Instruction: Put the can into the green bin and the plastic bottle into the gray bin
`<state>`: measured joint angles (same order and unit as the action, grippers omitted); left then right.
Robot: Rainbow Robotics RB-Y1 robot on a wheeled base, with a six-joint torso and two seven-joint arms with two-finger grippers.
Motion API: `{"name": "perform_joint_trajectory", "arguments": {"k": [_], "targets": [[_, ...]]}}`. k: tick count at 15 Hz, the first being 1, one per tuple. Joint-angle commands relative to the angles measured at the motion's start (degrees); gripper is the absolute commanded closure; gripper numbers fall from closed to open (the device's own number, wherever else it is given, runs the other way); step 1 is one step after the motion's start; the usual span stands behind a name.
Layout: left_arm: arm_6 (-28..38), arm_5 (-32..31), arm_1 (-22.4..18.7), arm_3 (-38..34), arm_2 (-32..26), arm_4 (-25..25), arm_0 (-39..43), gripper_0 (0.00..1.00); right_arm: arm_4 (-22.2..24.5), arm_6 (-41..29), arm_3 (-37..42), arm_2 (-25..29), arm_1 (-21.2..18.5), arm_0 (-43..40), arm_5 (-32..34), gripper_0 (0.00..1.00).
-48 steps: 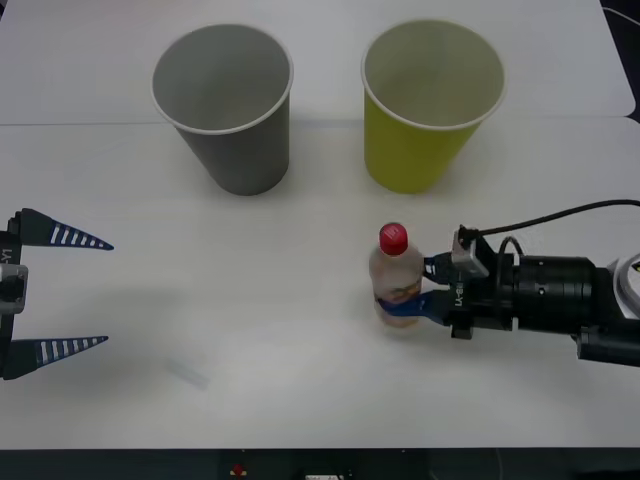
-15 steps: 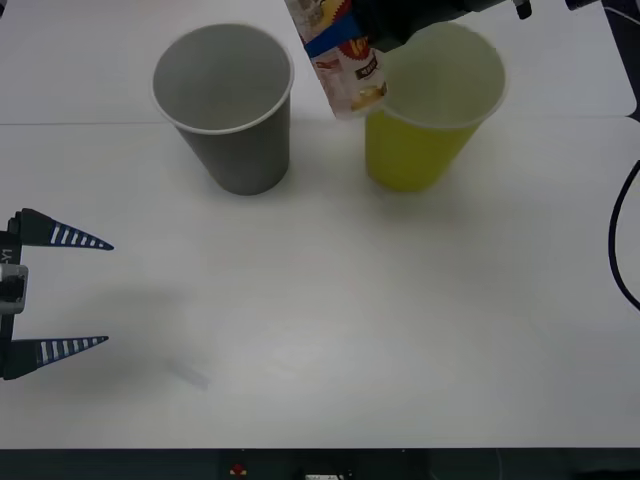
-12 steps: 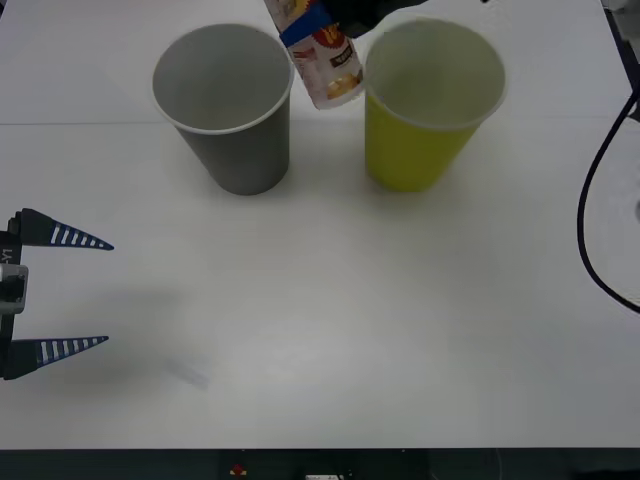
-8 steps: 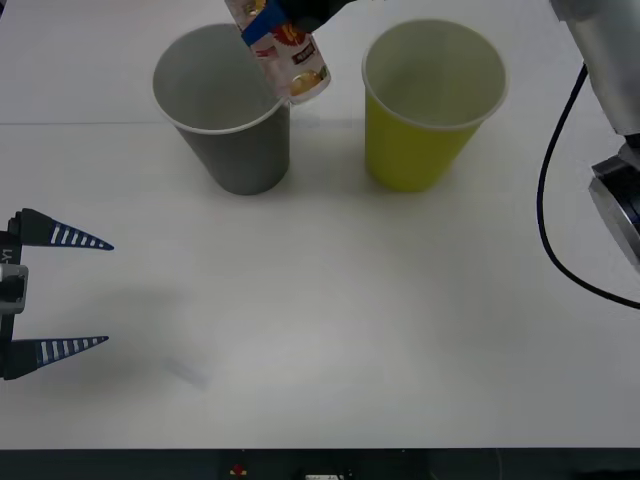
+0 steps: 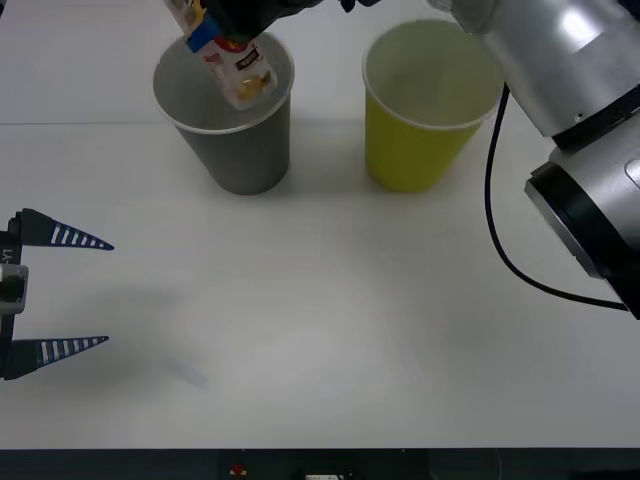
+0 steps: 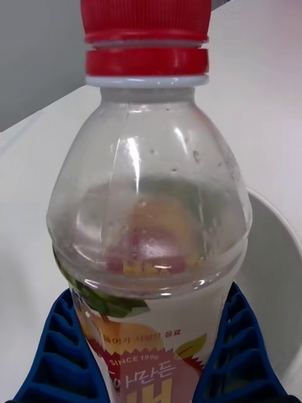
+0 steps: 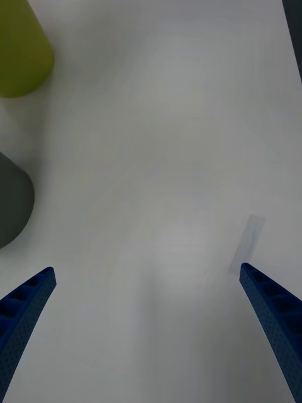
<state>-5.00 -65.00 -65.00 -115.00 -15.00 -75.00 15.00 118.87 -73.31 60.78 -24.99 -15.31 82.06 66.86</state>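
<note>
The right gripper reaches across the far side of the white worktop, its blue ribbed fingers clamped on either side of the small clear plastic bottle with a red screw cap and colourful label. In the front view the bottle hangs tilted over the mouth of the large gray tapered paper cup with a white rim, its lower end just above or slightly inside the opening, near the rim's right side.

The risk lies in the release. The bottle is slanted and off-centre, so if let go here its base may strike the rim and tip the light paper cup, or bounce out onto the worktop. Lowering further could make the fingers catch the rim and drag the cup over. The large yellow-green tapered paper cup stands just beside, close enough for a wide arm swing to nudge it.

The left gripper rests parked at the near left edge, fingers spread wide with nothing between them.
</note>
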Motion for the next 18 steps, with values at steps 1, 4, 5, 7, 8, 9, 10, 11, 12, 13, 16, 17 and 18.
{"name": "perform_joint_trajectory", "arguments": {"k": [1,4,5,7,8,9,10,11,12,13,16,17,18], "targets": [[0.0,0.0,0.0,0.0,0.0,0.0,0.0,0.0,0.4,0.0,-0.6,-0.9,0.5,0.0,-1.2,0.98],[0.0,0.0,0.0,0.0,0.0,0.0,0.0,0.0,0.4,0.0,-0.6,-0.9,0.6,0.1,-1.3,0.56],[0.0,0.0,0.0,0.0,0.0,0.0,0.0,0.0,0.3,0.0,-0.6,-0.9,0.6,0.0,-1.3,0.12],[0.0,0.0,0.0,0.0,0.0,0.0,0.0,0.0,0.3,0.3,-0.6,-0.8,0.5,0.0,-1.3,0.0],[0.0,0.0,0.0,0.0,0.0,0.0,0.0,0.0,0.1,0.4,-0.6,-0.5,0.3,0.0,-1.3,0.0],[0.0,0.0,0.0,0.0,0.0,0.0,0.0,0.0,-0.3,0.4,-0.6,-0.2,-0.2,0.0,-1.3,0.0],[0.0,0.0,0.0,0.0,0.0,0.0,0.0,0.0,-1.4,0.7,0.0,0.3,-0.9,0.0,-0.9,0.0],[0.0,0.0,0.0,0.0,0.0,0.0,0.0,0.0,-2.8,0.8,0.8,1.2,-2.2,0.0,1.1,0.0],[0.0,0.0,0.0,0.0,0.0,0.0,0.0,0.0,-3.4,0.9,2.4,2.2,-3.4,0.0,3.4,0.0],[0.0,0.0,0.0,0.0,0.0,0.0,0.0,0.0,-4.2,1.0,3.9,3.4,-4.8,0.0,6.5,0.0],[0.0,0.0,0.0,0.0,0.0,0.0,0.0,0.0,-8.0,1.0,9.1,6.8,-9.3,-1.7,12.8,0.0],[0.0,0.0,0.0,0.0,0.0,0.0,0.0,0.0,-9.1,1.0,12.4,8.1,-11.3,-3.3,14.6,0.0],[0.0,0.0,0.0,0.0,0.0,0.0,0.0,0.0,-10.1,1.0,15.0,8.9,-13.0,-4.8,15.8,0.0]]}}
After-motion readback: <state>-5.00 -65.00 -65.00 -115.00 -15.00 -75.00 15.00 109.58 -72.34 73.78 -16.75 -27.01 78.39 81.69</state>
